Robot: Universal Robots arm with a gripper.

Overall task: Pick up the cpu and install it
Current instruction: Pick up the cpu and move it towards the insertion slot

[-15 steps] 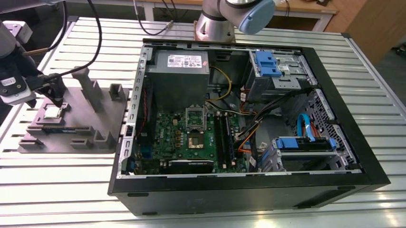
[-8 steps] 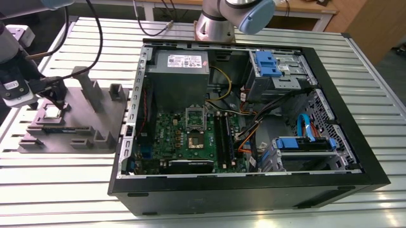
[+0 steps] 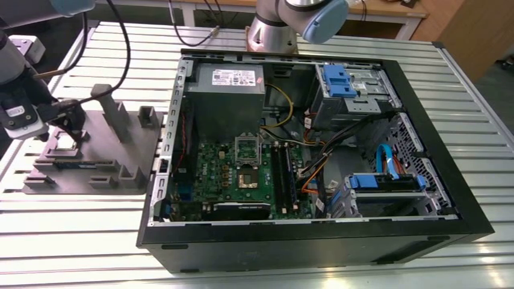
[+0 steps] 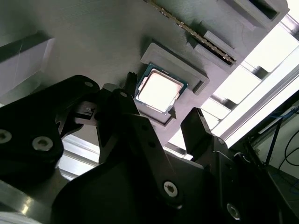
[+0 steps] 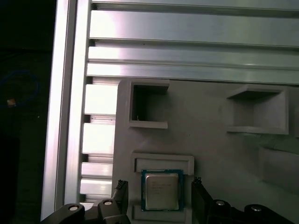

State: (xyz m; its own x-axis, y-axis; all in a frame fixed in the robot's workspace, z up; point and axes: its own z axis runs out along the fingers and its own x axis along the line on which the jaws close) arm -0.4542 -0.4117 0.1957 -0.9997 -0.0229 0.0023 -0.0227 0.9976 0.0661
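The jaws stand wide open either side of the cpu point(image 4: 160, 91), gripping nothing, so it lies unlifted in its fixture point(image 3: 105, 150) pocket near the desk's point(image 3: 321, 274) edge at the exterior view's left, the socket point(image 3: 247, 179) empty.

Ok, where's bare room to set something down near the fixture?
Bare slatted table on the camera's side of the fixture block, beside the computer case; also the strip on the exterior view's right of the case. Crowded around the cpu: the open gripper straddles it.
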